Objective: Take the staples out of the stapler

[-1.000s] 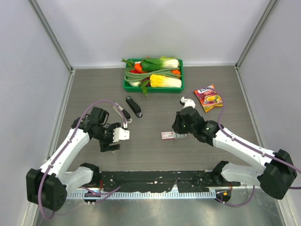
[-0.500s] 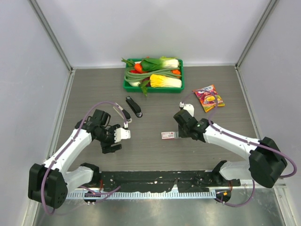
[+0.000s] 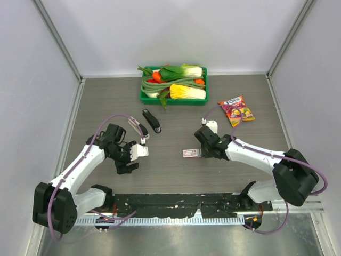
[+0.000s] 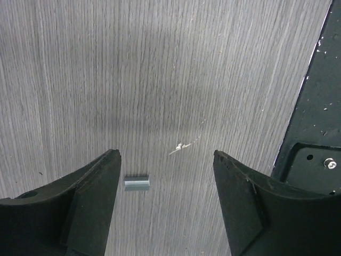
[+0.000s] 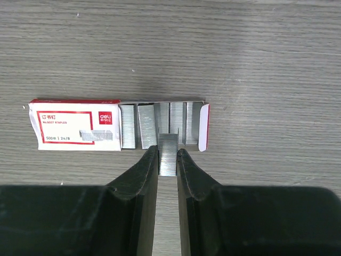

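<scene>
The black stapler [image 3: 151, 120] lies on the table, a separate tool [image 3: 140, 129] beside it. My right gripper [image 3: 205, 151] is just right of the small pink-and-white staple box [image 3: 191, 153]. In the right wrist view it [image 5: 168, 153] is shut on a silver strip of staples [image 5: 168, 140] at the open end of the box [image 5: 74, 124], where several more strips lie. My left gripper [image 3: 127, 158] is open over the table left of the box. In the left wrist view a short staple strip [image 4: 136, 183] lies on the wood close to the left finger [image 4: 90, 197].
A green tray [image 3: 144, 98] of vegetables stands at the back centre. A colourful snack packet [image 3: 236, 110] lies at the right. The black base rail [image 3: 176, 202] runs along the near edge, and shows at the right of the left wrist view [image 4: 314, 138].
My right gripper has moved nearer and down to the staple box's open end. The left arm has shifted only slightly.
</scene>
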Robot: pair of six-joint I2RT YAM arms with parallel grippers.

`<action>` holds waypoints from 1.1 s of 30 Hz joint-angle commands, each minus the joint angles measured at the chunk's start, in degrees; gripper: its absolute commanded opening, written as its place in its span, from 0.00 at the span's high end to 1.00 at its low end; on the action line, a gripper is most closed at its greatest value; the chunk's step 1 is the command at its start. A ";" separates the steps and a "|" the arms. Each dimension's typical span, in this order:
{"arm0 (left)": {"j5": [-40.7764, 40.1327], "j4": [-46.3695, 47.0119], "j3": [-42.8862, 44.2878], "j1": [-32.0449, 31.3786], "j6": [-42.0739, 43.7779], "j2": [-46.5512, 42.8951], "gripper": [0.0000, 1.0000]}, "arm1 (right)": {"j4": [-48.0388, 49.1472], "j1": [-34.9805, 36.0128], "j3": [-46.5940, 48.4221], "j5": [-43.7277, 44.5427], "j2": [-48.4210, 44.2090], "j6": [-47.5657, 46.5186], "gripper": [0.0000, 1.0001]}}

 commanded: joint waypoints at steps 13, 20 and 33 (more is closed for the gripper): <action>3.01 0.15 2.44 0.01 -1.39 0.78 0.27 | 3.43 0.35 -1.15 -0.04 2.16 1.59 0.82; 3.71 -0.65 2.97 0.01 -1.48 0.96 0.26 | 3.43 0.35 -0.45 -0.13 2.33 1.42 0.73; 4.24 -1.52 2.62 0.01 -1.31 0.52 0.26 | 1.85 0.35 1.48 1.10 0.40 1.07 0.64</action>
